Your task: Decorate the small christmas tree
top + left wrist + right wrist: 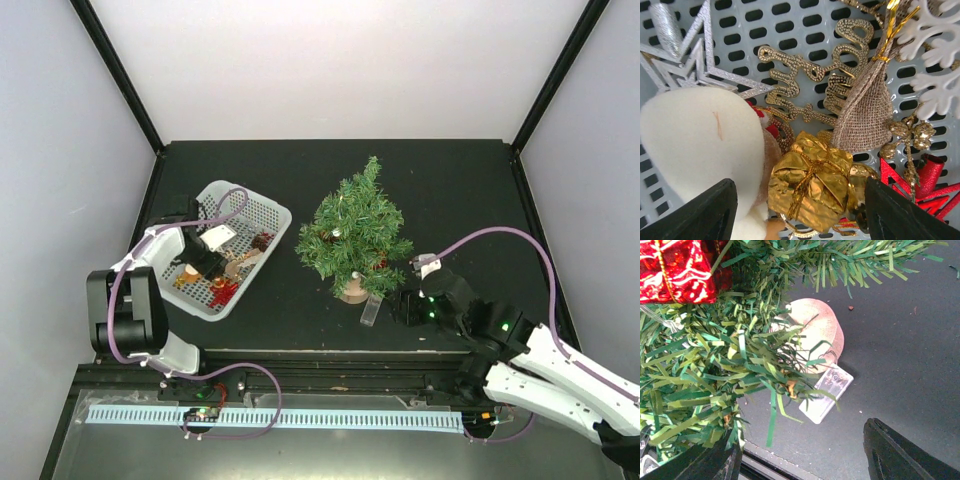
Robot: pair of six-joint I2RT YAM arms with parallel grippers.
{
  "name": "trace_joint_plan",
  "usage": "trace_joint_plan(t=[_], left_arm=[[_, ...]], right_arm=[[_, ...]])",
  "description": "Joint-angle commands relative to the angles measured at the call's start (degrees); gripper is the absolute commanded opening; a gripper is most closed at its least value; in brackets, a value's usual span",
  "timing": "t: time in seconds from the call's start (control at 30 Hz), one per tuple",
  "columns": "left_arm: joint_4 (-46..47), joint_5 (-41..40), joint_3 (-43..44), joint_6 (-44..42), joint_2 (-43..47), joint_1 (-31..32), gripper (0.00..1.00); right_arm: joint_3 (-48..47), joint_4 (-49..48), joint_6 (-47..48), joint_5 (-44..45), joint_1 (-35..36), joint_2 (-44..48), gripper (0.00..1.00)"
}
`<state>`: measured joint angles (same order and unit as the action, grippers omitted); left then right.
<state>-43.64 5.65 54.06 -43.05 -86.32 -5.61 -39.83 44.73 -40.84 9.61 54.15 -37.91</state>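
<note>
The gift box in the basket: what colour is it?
The gift box is shiny gold; left wrist view.

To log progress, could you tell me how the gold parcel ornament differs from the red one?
The gold parcel is plain crinkled foil and lies in the basket; the red parcel bears a white pattern and sits among the tree's branches. Both are cord-tied gift shapes.

one small christmas tree (355,235), one basket (262,203), one gold parcel (810,182), one burlap pouch (865,115).

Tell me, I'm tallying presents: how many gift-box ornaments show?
2: a gold gift box in the white basket, a red gift box among the small christmas tree branches. More may be hidden.
</note>
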Motion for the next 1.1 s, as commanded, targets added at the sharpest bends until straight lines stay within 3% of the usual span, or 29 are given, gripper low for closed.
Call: trace_joint_plan(t=[0.0,0.4,0.67,0.87,1.07], left_arm=[[2.94,-1.21,-1.0,-0.65,-1.6,0.24,0.68],[2.32,0.29,-2.05,-0.19,-0.76,0.02,0.39],[-1.8,1.31,0.39,-0.11,4.44,-0.41,0.38],[-10.02,4.13,5.12,-0.55,10.4,-0.42,0.39],[-20.58,14.88,11.99,-1.42,18.9,-0.37,0.39]], right_arm=[[-1.99,1.45,0.42,1.17,-0.29,1.28,0.66],[-3.68,3.2,0.64,3.33,-0.34,0.66,0.66],[-6.59,5.76,0.74,4.87,-0.32,0.54,0.66],[-10.74,9.64,2.17,8.35,-0.27,1.02,0.66],[-14.2,9.79,7.16,3.09,-0.3,2.47,0.65]])
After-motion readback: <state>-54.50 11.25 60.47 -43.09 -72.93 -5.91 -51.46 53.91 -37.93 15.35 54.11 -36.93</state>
